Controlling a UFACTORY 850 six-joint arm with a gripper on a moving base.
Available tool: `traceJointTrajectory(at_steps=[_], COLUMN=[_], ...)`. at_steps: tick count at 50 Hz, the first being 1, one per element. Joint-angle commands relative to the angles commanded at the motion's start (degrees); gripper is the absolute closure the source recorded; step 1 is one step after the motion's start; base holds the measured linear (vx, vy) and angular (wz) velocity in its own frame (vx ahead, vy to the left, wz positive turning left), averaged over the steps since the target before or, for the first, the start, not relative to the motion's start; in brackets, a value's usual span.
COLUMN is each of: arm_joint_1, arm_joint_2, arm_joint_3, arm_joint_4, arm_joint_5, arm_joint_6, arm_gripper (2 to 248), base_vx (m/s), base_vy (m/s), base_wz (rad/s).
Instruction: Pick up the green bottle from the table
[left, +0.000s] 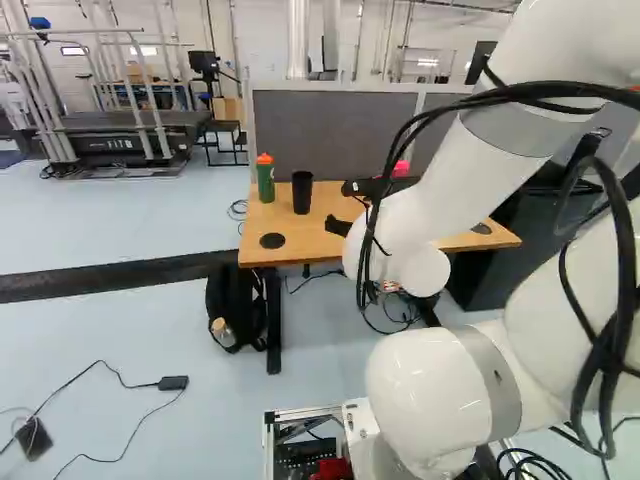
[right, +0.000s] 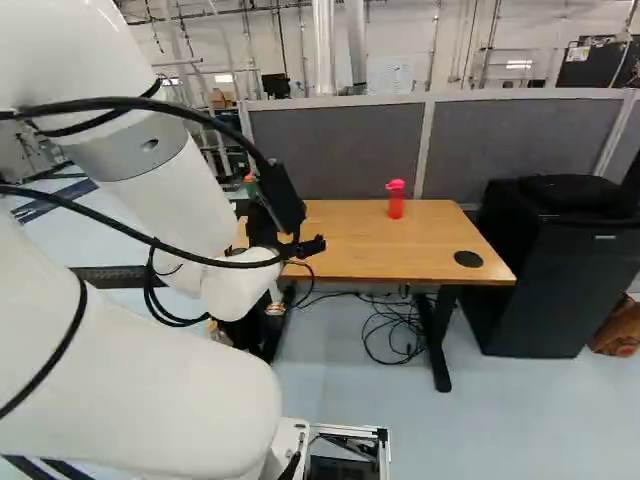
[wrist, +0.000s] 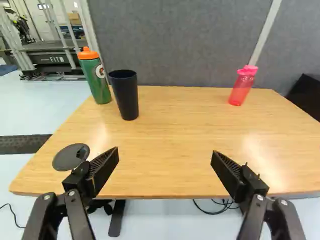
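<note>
In the left base view, the green bottle stands upright on the table, just beside the black cup and a little beyond it. Sweeping in from the arm's present side, the gripper could topple the cup before reaching the bottle; pushing past would risk sending the bottle off the near side edge. Nearer than the cup and below table height, a backpack has a clear bottle at its side; its contents are unclear.

In the right base view, the arm hides the cup and most of the green bottle, so this view would give poor warning of a bump. The red bottle is well apart from the cup's spot.

In the wrist view, the gripper is released, fingers spread wide with nothing between them; the cup is ahead. The cup is lidless, its inside too dark to read. The green bottle is capped in orange, contents hidden; the red one is lidded, its filling uncertain.
</note>
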Motion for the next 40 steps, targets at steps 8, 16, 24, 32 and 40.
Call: traceJointTrajectory(at_steps=[8,16,24,32,40], arm_joint_1=[0.0,0.0,0.0,0.0,0.0], arm_joint_2=[0.0,0.0,0.0,0.0,0.0], arm_joint_3=[0.0,0.0,0.0,0.0,0.0], arm_joint_4=[0.0,0.0,0.0,0.0,0.0], arm_joint_5=[0.0,0.0,0.0,0.0,0.0], arm_joint_6=[0.0,0.0,0.0,0.0,0.0], arm_gripper=[3,3,3,3,3], base_vx=[0.059,0.052,0.055,0.070,0.078], base_vy=[0.084,0.079,0.083,0.082,0.023], base_wz=[0.244,0.232,0.242,0.195,0.066])
